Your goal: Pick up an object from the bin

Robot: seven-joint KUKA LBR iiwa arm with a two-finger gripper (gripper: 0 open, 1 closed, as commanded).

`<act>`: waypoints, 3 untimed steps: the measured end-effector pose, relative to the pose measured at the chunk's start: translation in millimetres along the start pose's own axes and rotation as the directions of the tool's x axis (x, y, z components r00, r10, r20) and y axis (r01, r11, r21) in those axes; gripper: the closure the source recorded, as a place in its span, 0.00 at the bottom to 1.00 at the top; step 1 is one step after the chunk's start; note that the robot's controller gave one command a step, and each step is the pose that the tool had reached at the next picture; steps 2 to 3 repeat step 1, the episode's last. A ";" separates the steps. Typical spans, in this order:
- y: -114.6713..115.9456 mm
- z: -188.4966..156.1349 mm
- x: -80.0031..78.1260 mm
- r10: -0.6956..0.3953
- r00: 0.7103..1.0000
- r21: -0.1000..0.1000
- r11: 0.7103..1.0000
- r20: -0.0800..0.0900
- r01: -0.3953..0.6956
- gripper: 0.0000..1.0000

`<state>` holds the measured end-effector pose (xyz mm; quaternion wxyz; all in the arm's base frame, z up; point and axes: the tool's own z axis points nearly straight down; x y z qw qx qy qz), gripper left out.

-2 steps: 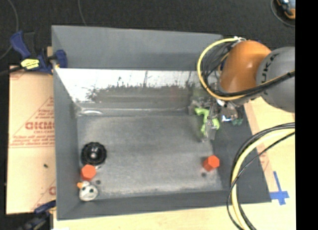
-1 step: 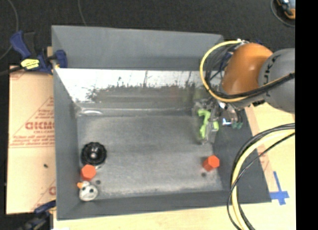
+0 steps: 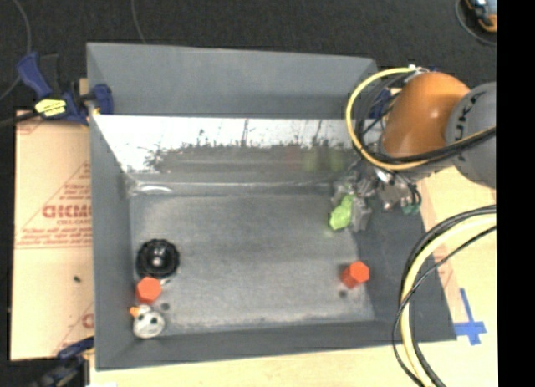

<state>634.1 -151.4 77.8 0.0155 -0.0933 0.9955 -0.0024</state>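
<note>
My gripper (image 3: 358, 203) hangs at the right end of the bin, close to the back wall. A small bright green thing (image 3: 340, 214) sits right against the gripper's lower left side; whether it is gripped or only touched I cannot make out. A small orange block (image 3: 355, 274) lies on the bin floor just below the gripper, apart from it.
In the bin's front left corner lie a black round thing (image 3: 157, 257), a small orange piece (image 3: 149, 289) and a little white and silver thing (image 3: 148, 322). The arm with its orange cover and cables reaches in over the right rim.
</note>
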 end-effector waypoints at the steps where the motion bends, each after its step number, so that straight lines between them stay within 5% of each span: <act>1: 0.1 0.0 -0.1 0.001 1.000 0.000 1.000 0.000 -0.001 1.00; 3: 0.1 0.0 -0.1 0.001 1.000 0.000 1.000 0.000 -0.001 1.00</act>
